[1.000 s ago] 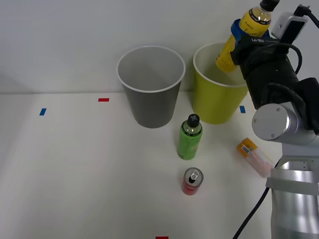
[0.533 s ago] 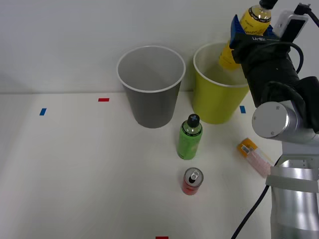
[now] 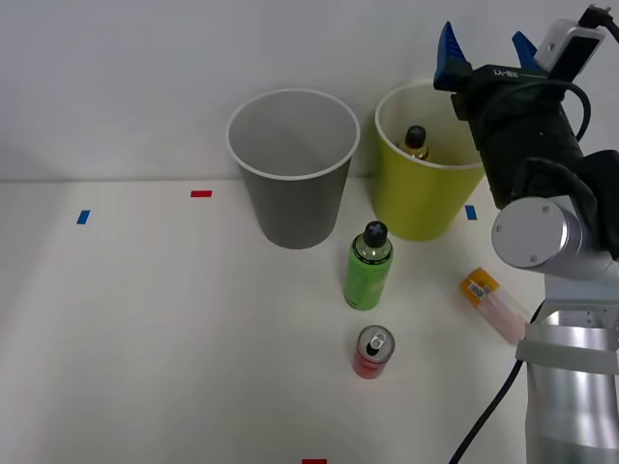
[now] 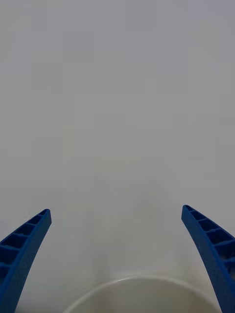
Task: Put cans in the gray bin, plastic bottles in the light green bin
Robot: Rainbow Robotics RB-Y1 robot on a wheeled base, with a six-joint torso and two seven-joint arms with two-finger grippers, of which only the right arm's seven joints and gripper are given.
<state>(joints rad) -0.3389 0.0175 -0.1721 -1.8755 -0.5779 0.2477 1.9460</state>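
My right gripper [image 3: 484, 41] hangs open and empty above the light green bin [image 3: 416, 198]; in the wrist view the gripper [image 4: 116, 210] shows its blue fingers [image 4: 24, 247] spread wide over the bin's white rim [image 4: 142, 282]. A yellow bottle [image 3: 415, 140] with a black cap stands inside that bin, only its top showing. The gray bin [image 3: 293, 184] stands to its left. In front of the bins a green bottle [image 3: 368, 269] stands upright. The red can [image 3: 372, 352] stands nearer me. A pale pink bottle [image 3: 493, 302] with an orange label lies at the right.
Small blue tape marks [image 3: 83, 217] and red tape marks [image 3: 201, 193] dot the white table [image 3: 164, 338]. My right arm's body [image 3: 546, 242] rises over the table's right side, above the pink bottle. A white wall stands close behind the bins.
The gripper has opened and let go of the yellow bottle, which dropped from above the rim down into the light green bin.
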